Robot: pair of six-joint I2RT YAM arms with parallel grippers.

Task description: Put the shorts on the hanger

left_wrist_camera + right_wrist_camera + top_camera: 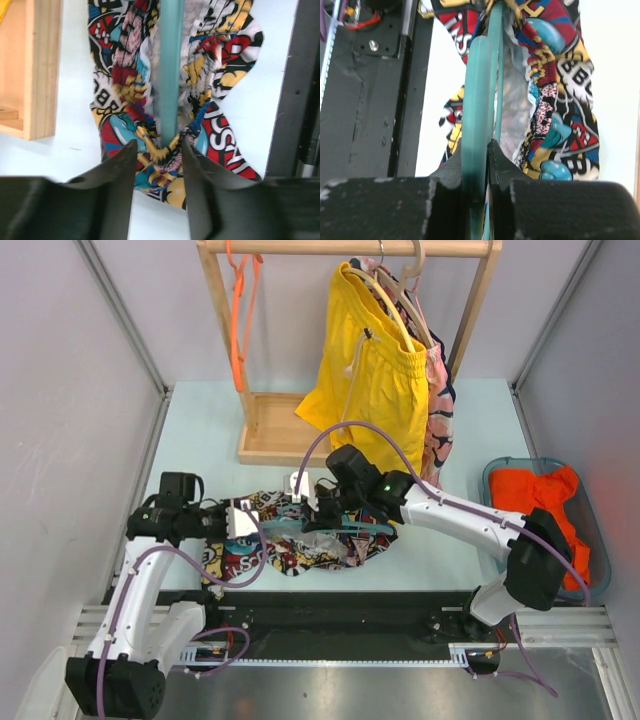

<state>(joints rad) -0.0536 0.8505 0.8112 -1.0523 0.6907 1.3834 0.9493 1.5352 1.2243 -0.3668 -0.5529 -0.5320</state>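
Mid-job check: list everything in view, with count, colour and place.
comic-print shorts: 1, multicolour, bunched at the near middle
teal hanger: 1, teal, lying along those shorts
wooden rack: 1, light wood, far side, middle
orange hanger: 1, orange, rack's left end
yellow shorts: 1, yellow, hanging on the rack
patterned shorts: 1, pink and white, behind the yellow pair
wooden hangers: count unclear, beige, holding both hung pairs
basket: 1, grey-blue, right edge
orange cloth: 1, orange, in the basket
table: 1, pale blue, under it all
left gripper: 1, black, fingers apart at the comic-print shorts' waistband
right gripper: 1, black, shut on the teal hanger
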